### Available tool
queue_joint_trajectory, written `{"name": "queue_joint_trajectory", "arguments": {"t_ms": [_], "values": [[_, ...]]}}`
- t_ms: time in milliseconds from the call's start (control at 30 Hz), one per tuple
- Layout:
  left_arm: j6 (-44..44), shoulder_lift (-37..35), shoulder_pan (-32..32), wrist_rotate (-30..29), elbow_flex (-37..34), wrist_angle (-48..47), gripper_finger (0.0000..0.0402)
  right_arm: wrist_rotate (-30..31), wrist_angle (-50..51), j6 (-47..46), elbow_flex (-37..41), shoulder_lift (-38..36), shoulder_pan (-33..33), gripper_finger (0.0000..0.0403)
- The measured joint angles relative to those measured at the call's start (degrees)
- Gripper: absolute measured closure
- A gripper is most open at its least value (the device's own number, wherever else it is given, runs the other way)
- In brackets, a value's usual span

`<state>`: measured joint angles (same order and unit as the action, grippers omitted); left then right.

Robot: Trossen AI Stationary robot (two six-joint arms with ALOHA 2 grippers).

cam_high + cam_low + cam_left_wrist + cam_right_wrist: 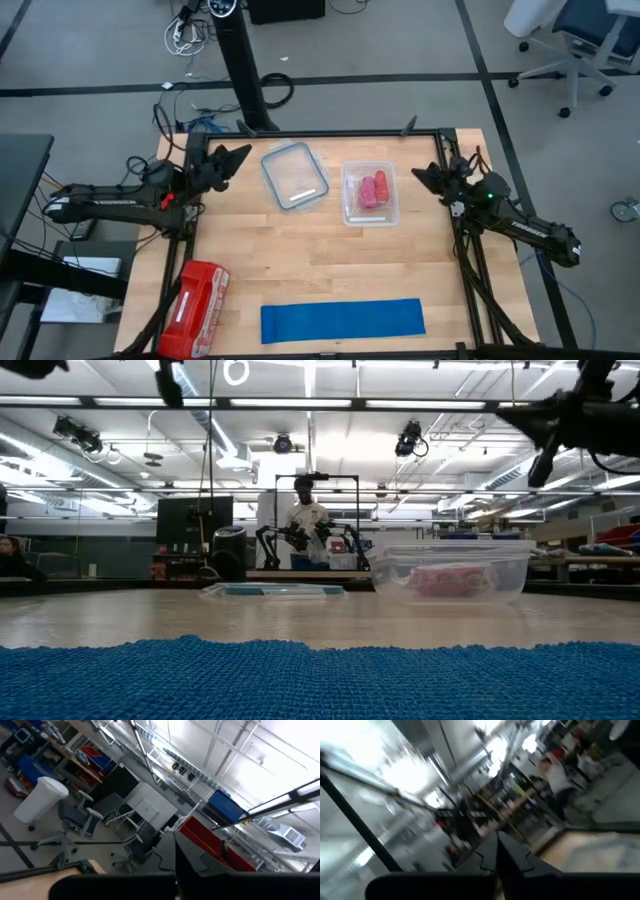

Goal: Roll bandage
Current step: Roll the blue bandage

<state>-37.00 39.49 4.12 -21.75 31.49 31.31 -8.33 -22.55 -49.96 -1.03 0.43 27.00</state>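
Observation:
The bandage (pixel 343 320) is a bright blue flat strip lying spread out along the table's near edge; in the low view the bandage (pixel 320 678) fills the foreground. My left gripper (pixel 240 155) is shut and raised over the table's far left corner, far from the strip. Over the far right corner my right gripper (pixel 420 175) is shut too, with nothing in it. In both wrist views the shut fingers (pixel 176 870) (pixel 496 855) point up into the room.
A clear tub (pixel 369 194) with pink-red rolls stands at the far middle, its lid (pixel 295 177) lying flat to its left. A red plastic-wrapped pack (pixel 196 307) lies at the near left corner. A person (pixel 305 525) stands in the room beyond the table.

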Motion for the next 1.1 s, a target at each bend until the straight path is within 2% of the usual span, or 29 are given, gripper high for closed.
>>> {"name": "queue_joint_trajectory", "arguments": {"t_ms": [133,233,433,700,867,967,1100], "values": [[2.5,5.3,0.0,1.6,5.1,0.0,0.0401,1.2,-8.0,-7.6,-0.8,0.0,0.0,0.0394],[4.1,9.4,0.0,2.6,8.7,-0.4,0.0401,0.5,-9.5,-11.7,-2.7,0.1,0.0,0.0394],[3.6,16.1,0.0,5.3,17.0,-11.0,0.0401,-8.9,-8.6,-14.5,-10.2,5.8,0.0,0.0394],[0.5,22.5,0.1,12.6,29.9,-29.2,0.0401,-21.6,-6.1,-7.5,-25.9,24.5,0.0,0.0394],[2.6,23.1,0.1,13.9,37.1,-38.4,0.0401,-30.8,-6.0,-4.6,-36.1,38.0,-0.9,0.0394],[6.4,22.8,0.0,13.9,42.0,-43.7,0.0401,-32.8,-6.0,-0.6,-42.1,45.3,-3.1,0.0394],[11.6,22.5,-0.5,13.9,50.1,-56.1,0.0401,-33.1,-6.0,4.7,-49.6,53.9,-6.5,0.0394]]}}
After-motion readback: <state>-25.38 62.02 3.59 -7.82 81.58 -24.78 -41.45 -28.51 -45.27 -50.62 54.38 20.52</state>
